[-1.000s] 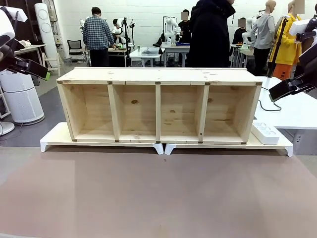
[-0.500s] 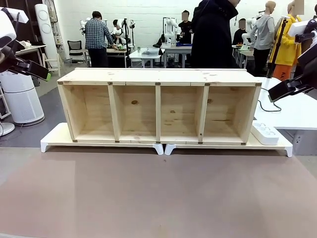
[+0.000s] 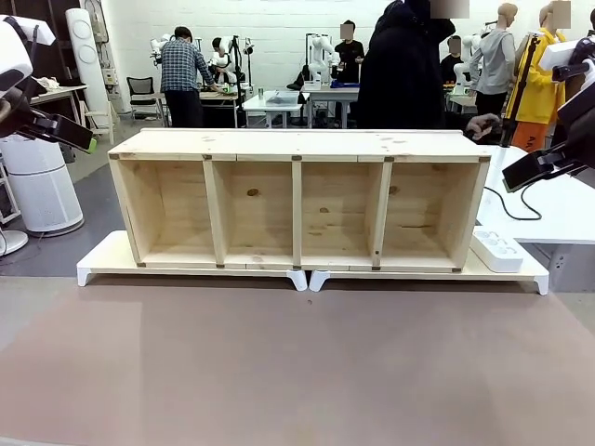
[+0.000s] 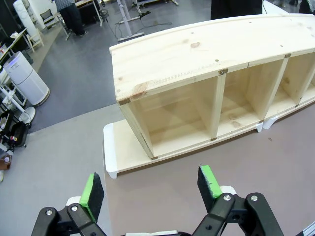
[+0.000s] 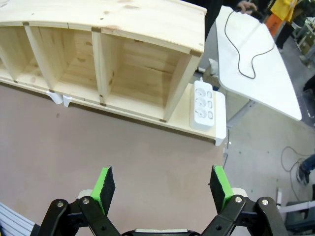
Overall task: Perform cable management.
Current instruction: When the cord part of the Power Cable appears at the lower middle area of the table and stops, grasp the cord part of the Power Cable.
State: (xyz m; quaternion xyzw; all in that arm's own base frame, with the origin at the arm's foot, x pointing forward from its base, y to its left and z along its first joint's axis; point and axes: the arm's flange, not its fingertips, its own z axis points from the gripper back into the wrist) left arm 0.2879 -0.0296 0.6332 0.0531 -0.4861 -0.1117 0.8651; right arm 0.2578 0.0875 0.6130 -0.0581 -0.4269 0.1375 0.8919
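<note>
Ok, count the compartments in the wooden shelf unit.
4, in one row across the shelf unit: far left, left of centre, right of centre, far right beside the power strip. None looks hidden.

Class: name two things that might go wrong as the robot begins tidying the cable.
1. A person's hand is at the far end of the thin black cable on the white side table; a reaching gripper might meet it.
2. The cable lies flat, so the open right gripper may fail to pinch it.
</note>
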